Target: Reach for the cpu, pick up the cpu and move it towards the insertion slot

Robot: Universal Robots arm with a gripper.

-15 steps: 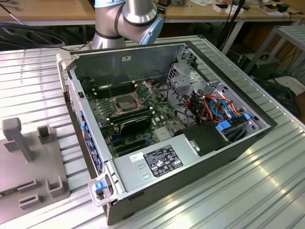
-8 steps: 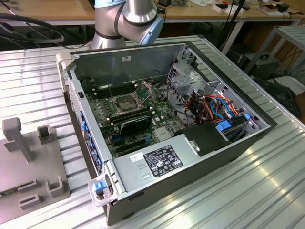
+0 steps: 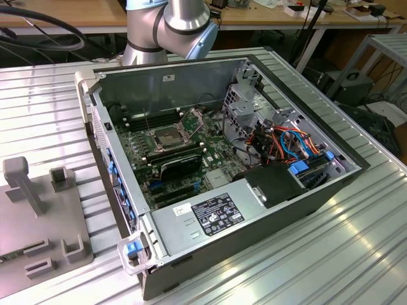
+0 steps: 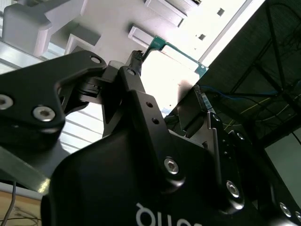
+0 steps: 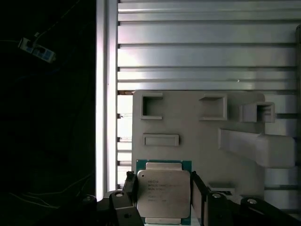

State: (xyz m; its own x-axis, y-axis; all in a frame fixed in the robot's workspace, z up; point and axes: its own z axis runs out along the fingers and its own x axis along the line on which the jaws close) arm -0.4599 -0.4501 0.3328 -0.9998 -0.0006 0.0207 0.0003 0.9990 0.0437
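At the exterior view's lower left, a flat grey plastic plate with raised blocks (image 3: 38,222) lies on the ribbed aluminium counter (image 3: 356,254). In the middle of that frame stands the open dark grey computer case (image 3: 254,222). Inside it, left of centre, sits the insertion slot (image 3: 166,136), a square socket with a shiny silver frame and a dark centre. Orange and blue cables (image 3: 286,143) bunch further right. The silver robot arm (image 3: 172,25) rises at the top. In the first wrist view the black hand (image 5: 163,178) hangs above the grey plate. Its fingers (image 5: 128,200) are apart, one on each side of the cpu (image 5: 163,193), a small square silver-faced chip on a green board at the plate's edge. I cannot tell whether they touch it.
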